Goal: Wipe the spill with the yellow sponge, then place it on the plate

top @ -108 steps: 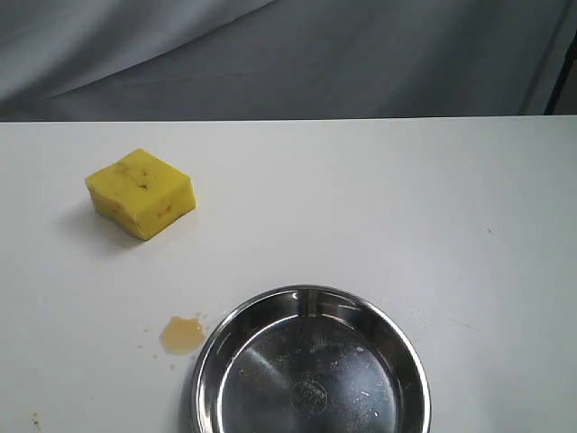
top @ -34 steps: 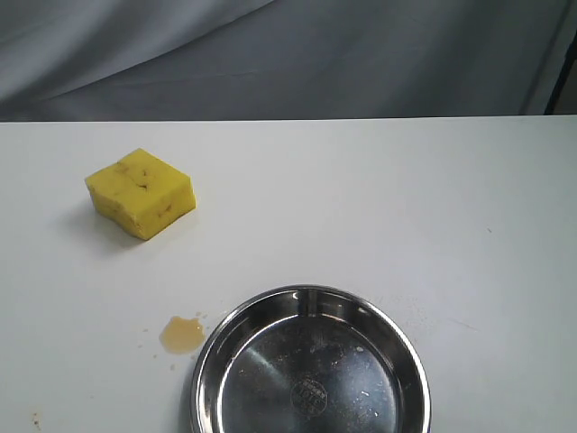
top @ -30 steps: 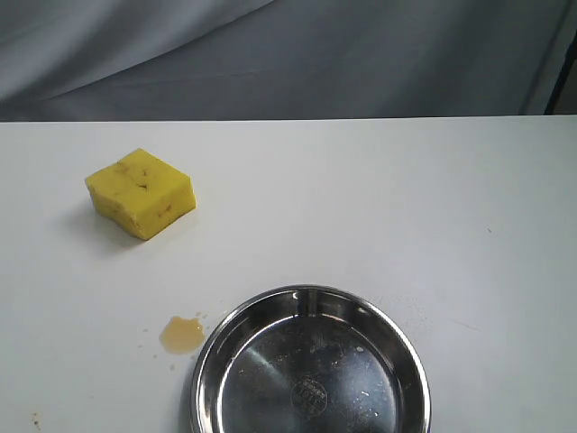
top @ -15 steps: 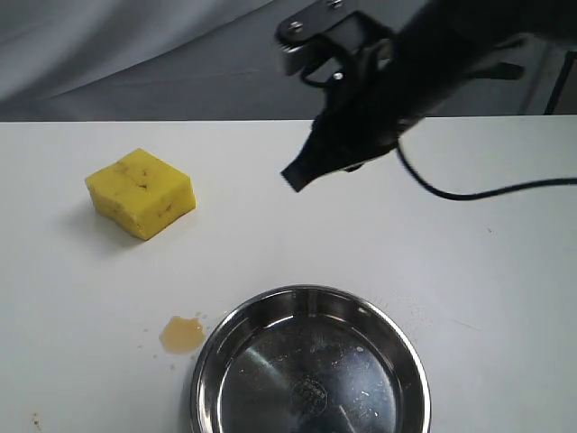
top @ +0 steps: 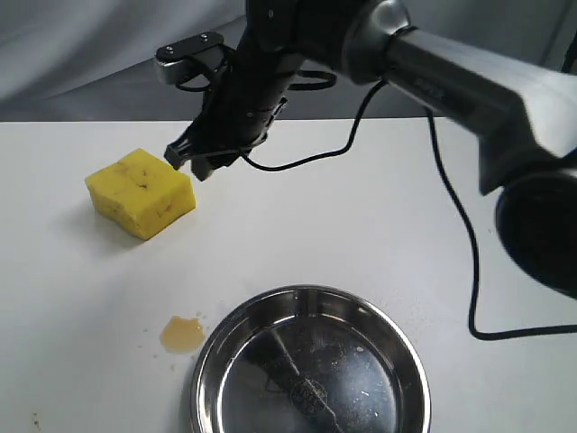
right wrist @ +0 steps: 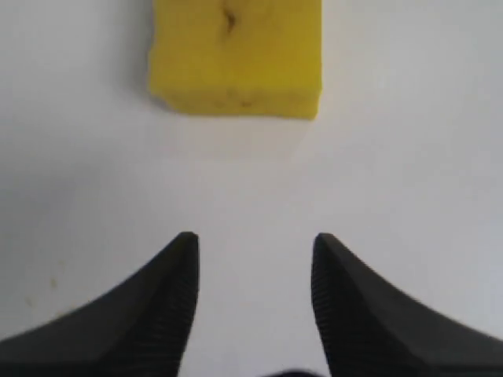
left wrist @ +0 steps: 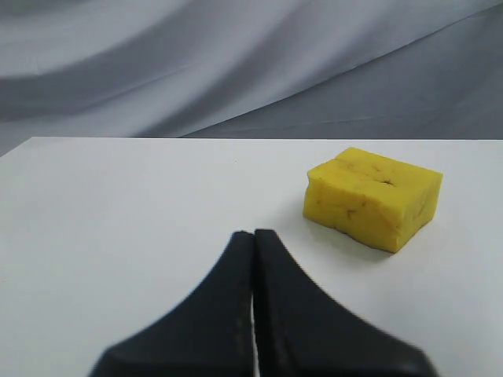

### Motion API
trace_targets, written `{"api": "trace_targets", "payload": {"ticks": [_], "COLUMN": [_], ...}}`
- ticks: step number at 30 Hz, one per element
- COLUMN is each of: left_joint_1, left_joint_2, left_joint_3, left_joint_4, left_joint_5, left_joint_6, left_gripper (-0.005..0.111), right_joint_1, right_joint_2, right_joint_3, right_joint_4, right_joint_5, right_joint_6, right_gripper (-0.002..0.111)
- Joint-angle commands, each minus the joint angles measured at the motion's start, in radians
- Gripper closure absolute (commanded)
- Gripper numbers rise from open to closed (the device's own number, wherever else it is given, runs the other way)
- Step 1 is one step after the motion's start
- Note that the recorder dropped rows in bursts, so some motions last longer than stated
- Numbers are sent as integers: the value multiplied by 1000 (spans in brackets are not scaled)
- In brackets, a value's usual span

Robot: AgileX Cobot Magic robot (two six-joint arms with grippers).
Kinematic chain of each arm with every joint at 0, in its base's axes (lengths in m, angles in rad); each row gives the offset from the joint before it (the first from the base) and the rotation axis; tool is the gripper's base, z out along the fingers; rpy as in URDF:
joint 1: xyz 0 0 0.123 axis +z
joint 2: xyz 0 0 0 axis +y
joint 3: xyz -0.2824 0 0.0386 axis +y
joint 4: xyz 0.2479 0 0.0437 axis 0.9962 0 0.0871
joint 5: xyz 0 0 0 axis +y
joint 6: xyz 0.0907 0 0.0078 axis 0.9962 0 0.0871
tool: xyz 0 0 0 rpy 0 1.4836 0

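On the white table I see the thick yellow foam sponge on the left — my right gripper hangs just beside it, jaws apart. My left gripper is closed, empty. The small brown spill lies beside the round steel plate.

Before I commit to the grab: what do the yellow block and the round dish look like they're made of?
Yellow sponge: probably soft foam with a matte finish. It has uneven edges, a crease and dark specks on top.
Plate: apparently stainless steel or a similar metal, polished. It has a bright, mirror-like rim, fine scratches and a stamped centre mark.
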Motion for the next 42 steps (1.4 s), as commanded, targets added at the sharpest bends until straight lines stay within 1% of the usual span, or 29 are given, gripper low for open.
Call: {"api": "trace_targets", "payload": {"ticks": [1, 3, 7, 13, 21, 28, 30, 32, 42], "left_joint_1": [2, 2, 2, 2, 2, 2, 2, 2, 2], "left_joint_2": [-2, -2, -2, -2, -2, -2, -2, -2, -2], "left_joint_3": [5, 5, 5, 5, 5, 5, 5, 5, 5], "left_joint_4": [-1, -1, -1, -1, -1, -1, -1, -1, -1], "left_joint_5": [-3, -3, -3, -3, -3, -3, -3, -3, -3], "left_joint_6": [-3, -3, -3, -3, -3, -3, -3, -3, -3], "left_gripper": [107, 107, 107, 107, 107, 107, 107, 107, 107], "right_joint_1": [3, 3, 3, 3, 3, 3, 3, 3, 3], "right_joint_2": [91, 125, 176, 243, 304, 331, 337, 341, 335], "right_joint_3": [-65, -65, -65, -65, -65, -65, -65, -65, -65], "right_joint_4": [133, 145, 151, 242, 263, 280, 280, 282, 285], "right_joint_5": [-156, -244, -356, -507, -591, -609, -611, -611, -605], "right_joint_6": [41, 41, 41, 12, 12, 8, 8, 8, 8], "right_gripper": [50, 45, 41, 40, 40, 42, 46, 54, 105]}}
